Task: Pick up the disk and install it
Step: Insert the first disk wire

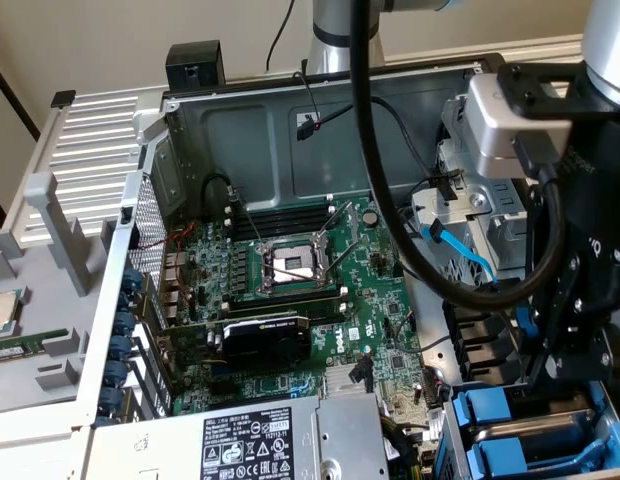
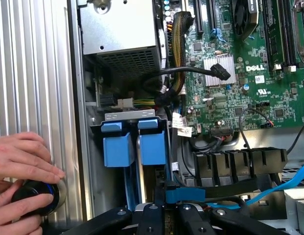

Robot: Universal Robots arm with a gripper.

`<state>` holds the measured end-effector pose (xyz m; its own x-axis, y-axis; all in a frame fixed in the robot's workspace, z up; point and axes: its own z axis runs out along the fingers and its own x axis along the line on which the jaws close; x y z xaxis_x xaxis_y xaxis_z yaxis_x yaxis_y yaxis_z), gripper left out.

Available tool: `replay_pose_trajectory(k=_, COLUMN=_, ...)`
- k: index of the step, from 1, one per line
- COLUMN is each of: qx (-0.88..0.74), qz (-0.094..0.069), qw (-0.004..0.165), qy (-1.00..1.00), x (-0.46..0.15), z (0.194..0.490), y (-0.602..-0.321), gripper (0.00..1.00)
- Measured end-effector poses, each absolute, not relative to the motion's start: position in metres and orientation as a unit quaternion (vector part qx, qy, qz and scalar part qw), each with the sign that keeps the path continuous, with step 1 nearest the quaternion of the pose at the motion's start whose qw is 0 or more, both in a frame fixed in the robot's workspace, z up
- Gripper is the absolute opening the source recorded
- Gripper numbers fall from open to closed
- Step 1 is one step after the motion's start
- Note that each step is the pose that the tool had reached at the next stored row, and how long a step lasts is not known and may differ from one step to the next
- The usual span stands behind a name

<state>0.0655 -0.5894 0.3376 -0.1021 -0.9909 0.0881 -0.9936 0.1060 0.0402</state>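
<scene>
Jaws of the gripper sat clamped on the blue frame of the disk, at the exterior view's lower right, just by the bay. In it sat two blue carriers. Doing this well, I judged, meant a disk square to the bay and clear of the blue cable beyond; motherboard lay farthest.
</scene>
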Motion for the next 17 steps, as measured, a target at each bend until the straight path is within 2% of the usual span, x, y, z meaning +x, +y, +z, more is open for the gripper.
replay_pose_trajectory(k=17, qx=0.668, qz=0.016, qw=0.045, qy=-0.742, x=0.0642, z=0.3356, y=-0.5892, gripper=0.17)
